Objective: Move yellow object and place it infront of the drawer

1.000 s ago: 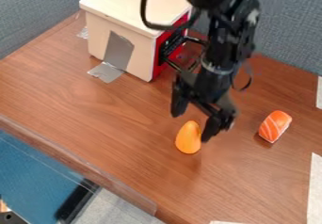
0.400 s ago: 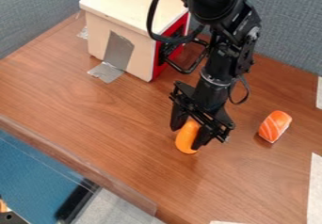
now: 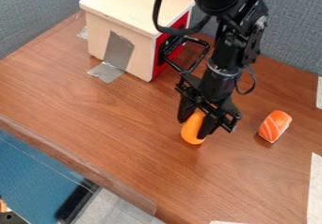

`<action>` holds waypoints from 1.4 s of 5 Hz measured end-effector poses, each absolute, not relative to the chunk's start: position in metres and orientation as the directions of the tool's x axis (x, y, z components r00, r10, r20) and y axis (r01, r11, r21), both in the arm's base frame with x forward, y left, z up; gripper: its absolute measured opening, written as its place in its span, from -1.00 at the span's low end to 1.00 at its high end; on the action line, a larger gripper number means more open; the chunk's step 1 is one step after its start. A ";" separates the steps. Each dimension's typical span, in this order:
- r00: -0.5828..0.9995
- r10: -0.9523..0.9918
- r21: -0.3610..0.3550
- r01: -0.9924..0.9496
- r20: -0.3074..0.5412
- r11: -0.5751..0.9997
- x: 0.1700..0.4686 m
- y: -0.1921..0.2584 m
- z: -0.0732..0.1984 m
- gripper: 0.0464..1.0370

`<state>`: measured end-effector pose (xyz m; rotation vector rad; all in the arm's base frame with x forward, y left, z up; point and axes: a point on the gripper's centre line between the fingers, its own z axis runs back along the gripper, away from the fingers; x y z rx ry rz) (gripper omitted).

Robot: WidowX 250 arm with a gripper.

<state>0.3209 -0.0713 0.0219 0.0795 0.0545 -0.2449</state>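
Fingers (image 3: 208,126) around yellow object (image 3: 192,129); sushi (image 3: 275,126) near, box (image 3: 135,6) beyond.

Black arm (image 3: 234,44) — thick black cable (image 3: 156,12) looping outward (pale metallic ring (image 3: 221,71) lower down).

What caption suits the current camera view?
Black gripper clasping an orange-yellow object, with a toy sushi piece and a red-fronted box nearby.
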 end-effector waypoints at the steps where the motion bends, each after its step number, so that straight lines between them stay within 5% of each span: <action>1: 0.977 -0.209 0.047 0.207 0.040 0.977 0.349 -0.084 0.043 0.02; 2: 0.973 -0.205 0.006 0.206 0.105 0.979 0.379 -0.100 0.052 0.02; 6: 0.988 -0.156 0.074 0.155 0.001 0.985 0.419 -0.082 0.019 0.11; 7: 0.988 -0.154 0.078 0.156 -0.031 0.985 0.414 -0.081 0.020 0.71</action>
